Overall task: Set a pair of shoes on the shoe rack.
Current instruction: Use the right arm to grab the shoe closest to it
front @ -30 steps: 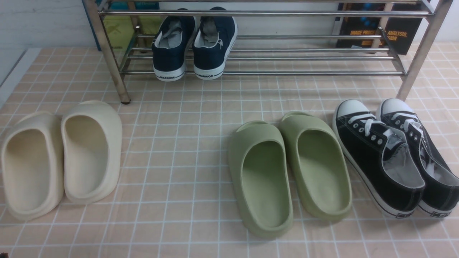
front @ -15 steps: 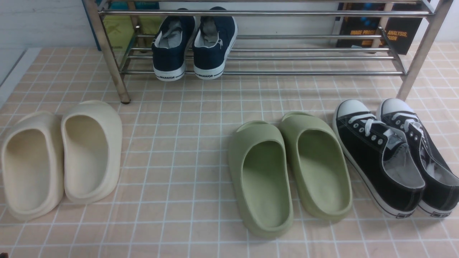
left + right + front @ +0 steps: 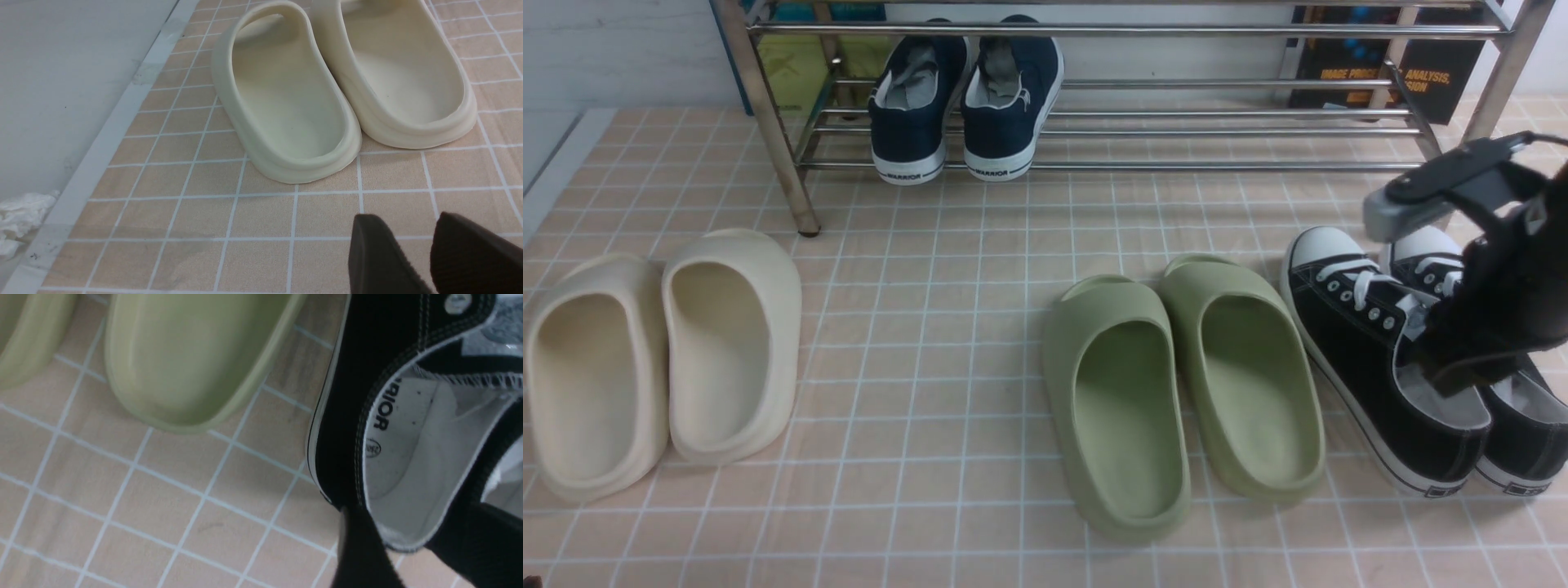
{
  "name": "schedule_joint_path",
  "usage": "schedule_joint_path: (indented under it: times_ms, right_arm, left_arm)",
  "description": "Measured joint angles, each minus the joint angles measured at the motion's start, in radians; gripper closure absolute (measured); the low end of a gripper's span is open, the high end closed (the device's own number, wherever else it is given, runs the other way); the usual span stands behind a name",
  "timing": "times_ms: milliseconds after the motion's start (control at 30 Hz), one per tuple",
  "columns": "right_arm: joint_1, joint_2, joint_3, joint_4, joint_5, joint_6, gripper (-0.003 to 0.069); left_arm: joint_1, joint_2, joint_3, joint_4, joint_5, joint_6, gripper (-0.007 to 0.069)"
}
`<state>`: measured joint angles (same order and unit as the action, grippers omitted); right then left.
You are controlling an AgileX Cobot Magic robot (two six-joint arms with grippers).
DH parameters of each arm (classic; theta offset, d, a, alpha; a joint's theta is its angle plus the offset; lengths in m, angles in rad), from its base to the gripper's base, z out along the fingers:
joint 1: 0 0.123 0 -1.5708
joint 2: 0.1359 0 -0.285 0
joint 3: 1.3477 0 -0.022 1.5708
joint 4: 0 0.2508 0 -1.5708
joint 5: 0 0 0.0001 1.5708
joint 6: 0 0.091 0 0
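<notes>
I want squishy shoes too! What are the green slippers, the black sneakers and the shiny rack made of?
Green slippers: probably soft foam, matte, moulded in one seamless piece.
Black sneakers: woven canvas with visible stitching, likely rubber white toe caps.
Rack: polished metal tubes, mirror-like reflections.

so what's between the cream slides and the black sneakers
The pair of green slides sits between the cream slides and the black sneakers, close beside the sneakers; the rest is bare tiled floor. The front view shows it.

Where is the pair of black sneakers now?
Front view: the black sneakers stand on the floor at the right, next to the green slides, before the shoe rack.
</notes>
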<state>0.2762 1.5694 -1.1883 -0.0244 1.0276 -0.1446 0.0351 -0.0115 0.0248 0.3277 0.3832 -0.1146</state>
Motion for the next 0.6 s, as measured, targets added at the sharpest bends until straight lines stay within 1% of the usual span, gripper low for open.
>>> schedule_joint_path:
  times_ms: [33, 67, 100, 167, 233, 333, 367, 433, 467, 500, 600]
  right_arm:
    - [0.000, 0.022, -0.001, -0.002, -0.007, 0.000, 0.0241]
    - [0.000, 0.027, -0.001, -0.002, -0.011, 0.001, 0.0236]
    - [0.000, 0.062, -0.003, -0.004, -0.020, 0.003, 0.0209]
    - [0.001, 0.110, -0.004, -0.004, -0.026, 0.009, 0.0193]
    - [0.001, 0.138, -0.004, -0.004, -0.026, 0.015, 0.0199]
    - [0.001, 0.188, -0.004, -0.004, -0.028, 0.021, 0.0265]
    - [0.001, 0.189, -0.004, -0.004, -0.029, 0.021, 0.0265]
    - [0.001, 0.207, -0.005, -0.004, -0.031, 0.023, 0.0388]
    - [0.001, 0.207, -0.005, -0.004, -0.031, 0.023, 0.0388]
    - [0.001, 0.207, -0.005, -0.004, -0.032, 0.023, 0.0472]
    - [0.001, 0.207, -0.005, 0.000, -0.032, 0.023, 0.0626]
  left_arm:
    - [0.000, 0.000, 0.000, 0.000, 0.000, 0.000, 0.0385]
    - [0.000, 0.000, 0.000, 0.000, 0.000, 0.000, 0.0385]
    - [0.000, 0.000, 0.000, 0.000, 0.000, 0.000, 0.0385]
    - [0.000, 0.000, 0.000, 0.000, 0.000, 0.000, 0.0385]
    - [0.000, 0.000, 0.000, 0.000, 0.000, 0.000, 0.0385]
    - [0.000, 0.000, 0.000, 0.000, 0.000, 0.000, 0.0385]
    - [0.000, 0.000, 0.000, 0.000, 0.000, 0.000, 0.0385]
    - [0.000, 0.000, 0.000, 0.000, 0.000, 0.000, 0.0385]
    - [0.000, 0.000, 0.000, 0.000, 0.000, 0.000, 0.0385]
    - [0.000, 0.000, 0.000, 0.000, 0.000, 0.000, 0.0385]
    - [0.000, 0.000, 0.000, 0.000, 0.000, 0.000, 0.0385]
